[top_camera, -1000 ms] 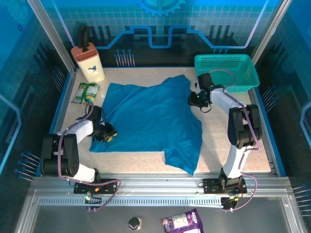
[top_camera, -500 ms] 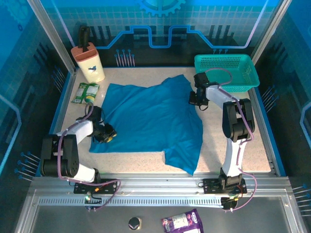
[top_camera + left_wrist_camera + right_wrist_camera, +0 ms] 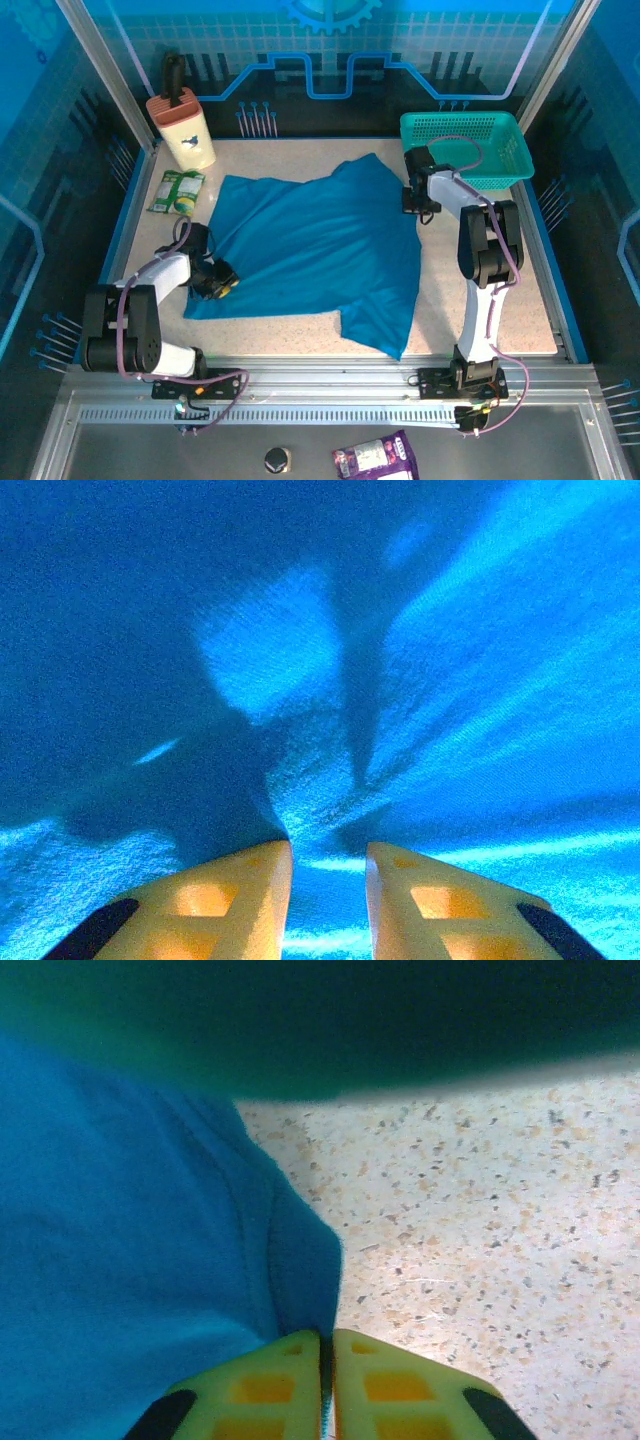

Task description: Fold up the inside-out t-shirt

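Observation:
The inside-out t-shirt (image 3: 310,250) lies spread and wrinkled over the middle of the speckled table (image 3: 406,294), plain blue. My left gripper (image 3: 220,283) sits at the shirt's near-left edge. In the left wrist view its yellow fingers (image 3: 240,900) stand apart on the cloth (image 3: 420,680), and creases fan out from the left gripper (image 3: 328,848). My right gripper (image 3: 417,205) is at the shirt's far-right edge, beside the basket. There the right gripper (image 3: 327,1335) is shut on a thin hem of the t-shirt (image 3: 120,1260).
A teal mesh basket (image 3: 470,145) stands at the back right, close behind the right gripper, and looms as a dark band (image 3: 400,1020). A beige holder (image 3: 183,130) and a green packet (image 3: 177,190) sit at the back left. A purple packet (image 3: 375,458) lies below the rail.
My right gripper has moved right and back toward the basket and closed on the shirt's edge, drawing that edge rightward. The left arm has hardly moved.

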Robot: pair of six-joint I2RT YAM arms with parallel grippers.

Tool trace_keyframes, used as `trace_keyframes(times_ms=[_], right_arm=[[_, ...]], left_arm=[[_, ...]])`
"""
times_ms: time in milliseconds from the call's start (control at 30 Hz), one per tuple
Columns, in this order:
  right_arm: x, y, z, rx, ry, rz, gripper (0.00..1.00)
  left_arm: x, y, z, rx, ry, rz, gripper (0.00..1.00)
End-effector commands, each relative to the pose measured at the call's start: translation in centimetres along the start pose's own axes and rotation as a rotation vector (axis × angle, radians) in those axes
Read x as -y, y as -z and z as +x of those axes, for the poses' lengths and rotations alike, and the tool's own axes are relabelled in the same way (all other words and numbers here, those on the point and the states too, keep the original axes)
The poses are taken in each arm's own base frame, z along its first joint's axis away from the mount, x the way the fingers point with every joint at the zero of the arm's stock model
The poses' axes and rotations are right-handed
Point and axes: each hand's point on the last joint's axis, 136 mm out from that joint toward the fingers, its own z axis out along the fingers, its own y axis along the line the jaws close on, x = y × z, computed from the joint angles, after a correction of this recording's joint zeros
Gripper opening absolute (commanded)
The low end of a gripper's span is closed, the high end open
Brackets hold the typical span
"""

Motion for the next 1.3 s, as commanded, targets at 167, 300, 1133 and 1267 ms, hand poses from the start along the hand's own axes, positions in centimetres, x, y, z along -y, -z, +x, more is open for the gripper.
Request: trace_keyframes(times_ms=[167, 300, 1133, 1267], right_arm=[[-1.8, 6.0, -1.0, 0.06, 0.059, -0.023, 0.35], [-6.2, 6.8, 1.5, -0.019, 0.015, -0.286, 0.39], [3.9, 0.2, 9.4, -0.228, -0.14, -0.123, 0.58], [4.9, 0.5, 8.6, -0.197, -0.135, -0.075, 0.58]], left_arm=[[1.3, 2.8, 0.3, 0.014, 0.019, 0.052, 0.3], [3.2, 4.9, -1.1, 0.077, -0.019, 0.1, 0.3], [14.8, 5.7, -18.6, 0.171, -0.215, 0.148, 0.31], [16.5, 3.3, -20.6, 0.141, -0.247, 0.185, 0.31]])
